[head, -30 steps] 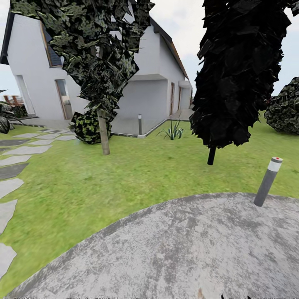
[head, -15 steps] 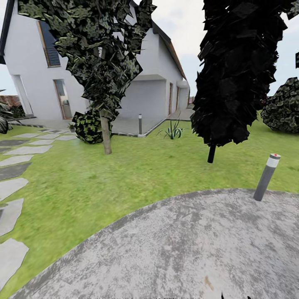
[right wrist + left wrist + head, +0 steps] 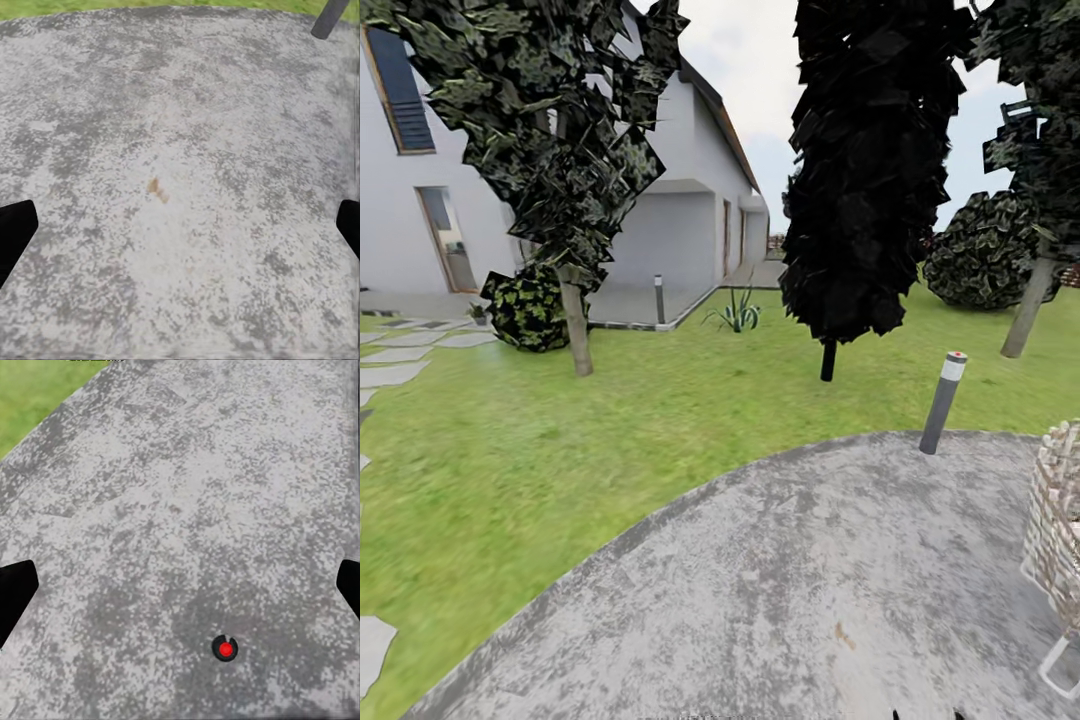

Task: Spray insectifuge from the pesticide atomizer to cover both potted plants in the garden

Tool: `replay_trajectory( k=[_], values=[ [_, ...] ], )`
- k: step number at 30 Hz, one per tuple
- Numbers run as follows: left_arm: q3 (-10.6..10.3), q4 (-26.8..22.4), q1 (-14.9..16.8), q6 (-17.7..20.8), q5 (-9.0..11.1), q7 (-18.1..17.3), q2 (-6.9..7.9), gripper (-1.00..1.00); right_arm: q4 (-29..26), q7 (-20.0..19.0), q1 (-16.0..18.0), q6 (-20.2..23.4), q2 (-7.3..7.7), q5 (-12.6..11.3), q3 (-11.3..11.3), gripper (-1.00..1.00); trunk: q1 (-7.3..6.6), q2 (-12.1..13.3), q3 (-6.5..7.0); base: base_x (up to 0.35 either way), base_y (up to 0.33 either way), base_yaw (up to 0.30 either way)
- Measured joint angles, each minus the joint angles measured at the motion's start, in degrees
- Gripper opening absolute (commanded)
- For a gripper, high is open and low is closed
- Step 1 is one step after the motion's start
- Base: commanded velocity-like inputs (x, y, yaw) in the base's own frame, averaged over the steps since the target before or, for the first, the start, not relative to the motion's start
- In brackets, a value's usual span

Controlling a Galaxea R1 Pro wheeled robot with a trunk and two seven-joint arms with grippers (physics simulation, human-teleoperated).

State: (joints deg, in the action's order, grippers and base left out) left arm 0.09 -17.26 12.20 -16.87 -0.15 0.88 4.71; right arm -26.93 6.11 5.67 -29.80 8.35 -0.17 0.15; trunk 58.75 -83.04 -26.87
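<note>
pesticide atomizer: can't be made out for certain, place unknown | step: travel and search, judged | left gripper and right gripper: fingers spread, empty, over grey paving; lawn beyond | next: find the atomizer before any reach

White house, green lawn, dark trees, grey paving

Garden of green lawn, dark trees, grey stepping stones at the left
</note>
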Motion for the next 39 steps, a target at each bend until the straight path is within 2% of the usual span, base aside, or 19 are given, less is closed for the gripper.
replay_trajectory(
  k=[13,16,21,31,33,36,37,38,39],
  values=[
    [-0.1,0.0,0.0,0.0,-0.1,0.0,-0.06,1.00,0.0,0.0,0.0,0.0,0.00,0.0,0.0,1.00,0.02,0.0,0.00,-0.276,0.177,-0.257],
    [-0.2,0.0,0.0,0.0,-0.2,0.0,-0.10,1.00,0.0,-0.1,0.0,0.0,-0.11,0.0,0.0,1.00,0.02,0.0,0.00,-0.311,0.078,-0.055],
    [-0.2,-0.1,0.0,0.0,-0.2,0.0,-0.19,1.00,0.0,-0.3,0.0,0.0,-1.20,0.3,0.1,1.00,0.00,0.0,0.00,-0.234,0.013,-0.009],
    [-0.6,-0.7,0.1,0.1,-0.4,-0.1,-0.55,1.00,-0.4,-0.2,0.0,0.0,-1.79,0.1,0.2,1.00,-0.02,0.0,0.00,-0.014,0.000,0.000],
    [-0.6,-0.9,0.6,0.1,-0.4,-0.1,-0.69,1.00,-0.5,-0.1,0.0,0.0,-2.59,0.1,0.1,1.00,-0.02,0.0,0.00,0.000,0.000,0.000],
    [-0.5,-1.5,2.1,0.2,-0.4,-0.1,-0.78,1.00,-0.4,0.0,0.0,0.0,-3.04,0.0,0.1,1.00,-0.02,0.0,0.01,0.000,0.000,0.000],
    [-0.5,-2.4,4.4,0.3,-0.3,-0.2,-0.68,1.00,-0.4,0.1,0.0,-0.1,-3.17,0.0,0.1,1.00,-0.02,0.0,0.01,0.000,0.000,0.000],
    [-0.5,-2.4,9.7,1.2,-0.2,-0.2,-0.88,1.00,-0.6,0.1,0.0,-0.1,-3.30,0.0,0.1,1.00,-0.01,0.0,0.00,0.000,0.000,0.000],
    [-0.4,-2.4,13.3,1.3,-0.2,-0.3,-0.94,1.00,-0.5,0.0,0.0,-0.1,-3.32,0.0,0.1,1.00,-0.02,0.0,0.01,0.000,0.000,0.000]
  ],
)
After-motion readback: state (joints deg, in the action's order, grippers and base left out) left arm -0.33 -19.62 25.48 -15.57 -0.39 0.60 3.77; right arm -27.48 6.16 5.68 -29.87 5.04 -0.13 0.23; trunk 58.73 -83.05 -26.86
